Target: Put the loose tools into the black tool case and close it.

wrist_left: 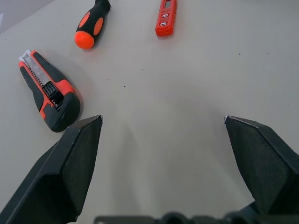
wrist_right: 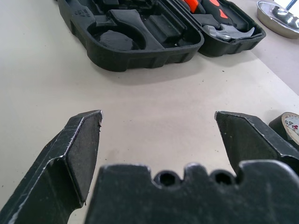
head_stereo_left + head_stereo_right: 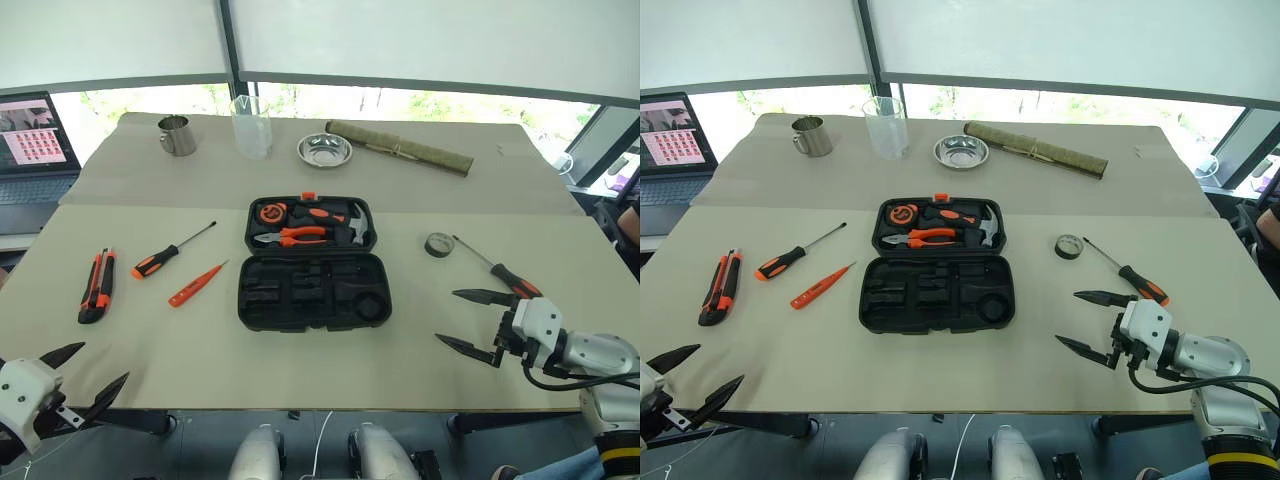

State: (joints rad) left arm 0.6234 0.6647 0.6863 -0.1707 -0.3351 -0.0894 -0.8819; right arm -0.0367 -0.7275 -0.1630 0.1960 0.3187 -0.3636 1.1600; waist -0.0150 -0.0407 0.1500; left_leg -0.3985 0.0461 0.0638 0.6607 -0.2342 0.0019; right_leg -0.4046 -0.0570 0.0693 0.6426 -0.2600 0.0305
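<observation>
The black tool case (image 3: 314,265) lies open at the middle of the desk (image 3: 300,370); its far half holds what look like pliers and a hammer. Left of it lie the utility knife (image 3: 96,285), a screwdriver (image 3: 170,252) and the tester screwdriver (image 3: 196,284). To the right, the tape roll (image 3: 438,244) sits just beside another screwdriver (image 3: 496,267). The left hand (image 3: 82,380) and right hand (image 3: 472,322) both hang empty, fingers spread wide.

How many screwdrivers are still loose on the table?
3: black-and-orange screwdriver and slim orange tester screwdriver left of the case; another black-and-orange screwdriver right, beside the tape roll.
</observation>
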